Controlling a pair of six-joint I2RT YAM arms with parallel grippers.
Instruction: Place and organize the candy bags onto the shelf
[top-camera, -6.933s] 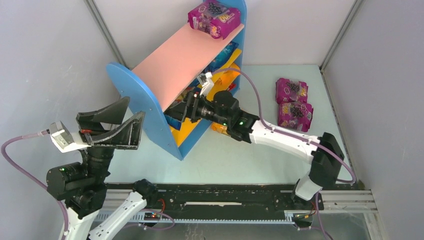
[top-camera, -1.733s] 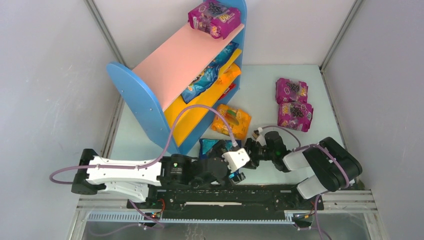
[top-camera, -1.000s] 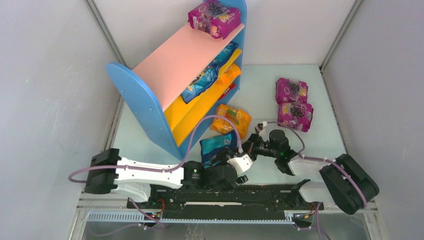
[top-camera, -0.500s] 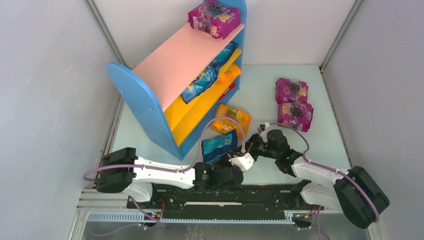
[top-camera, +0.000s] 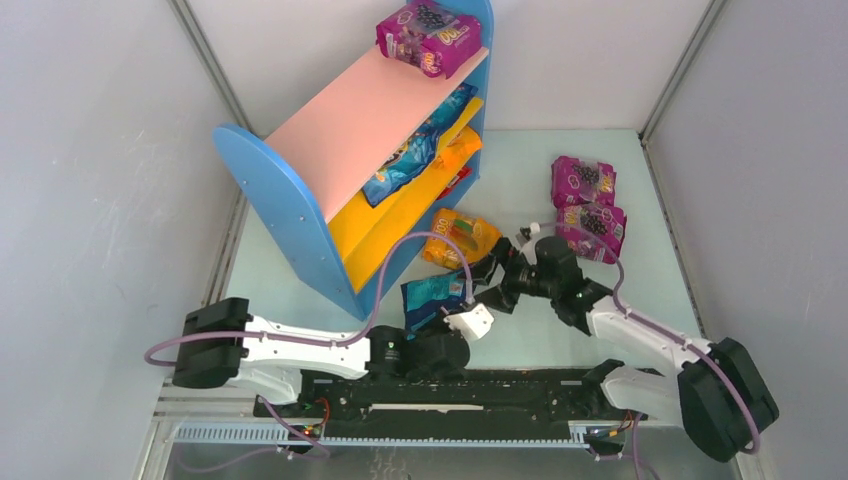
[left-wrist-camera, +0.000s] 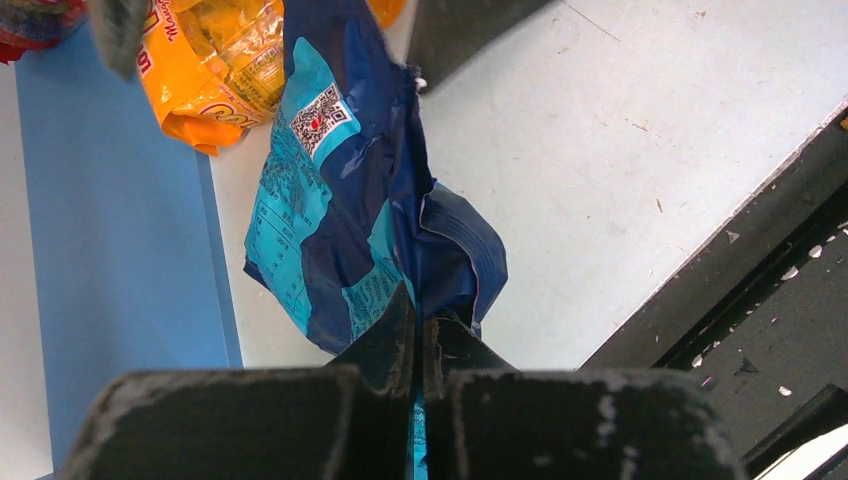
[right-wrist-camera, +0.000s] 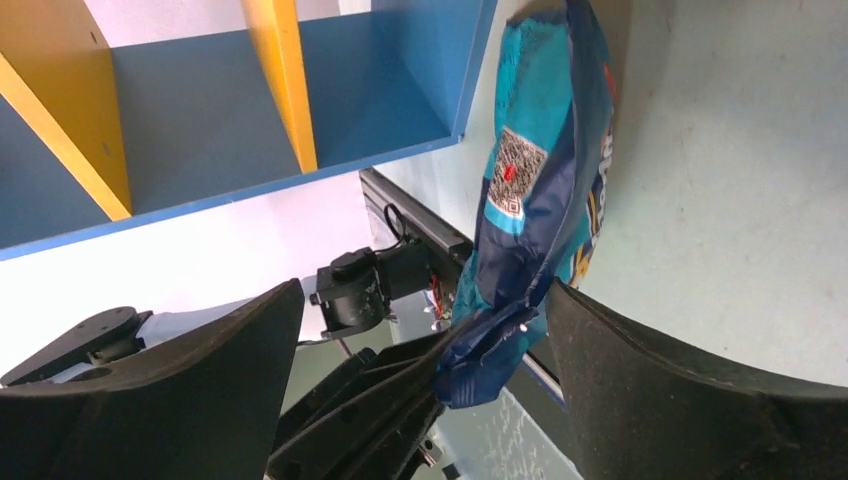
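Blue candy bag (left-wrist-camera: 350, 220) in low-stretched left gripper (left-wrist-camera: 418, 350), right gripper (right-wrist-camera: 425, 300) agape alongside

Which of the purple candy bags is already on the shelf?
The purple bag at the far end of the pink top board. The other two purple bags lie on the table beside the shelf.

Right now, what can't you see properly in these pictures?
- Shelf lower boards: top view, the pink top board covers most of them.
- Orange bag on the table: top view, the right gripper covers its near corner; left wrist view, cut by the top edge.
- Blue bag in the left gripper: both wrist views show mostly its back; print too small to read.
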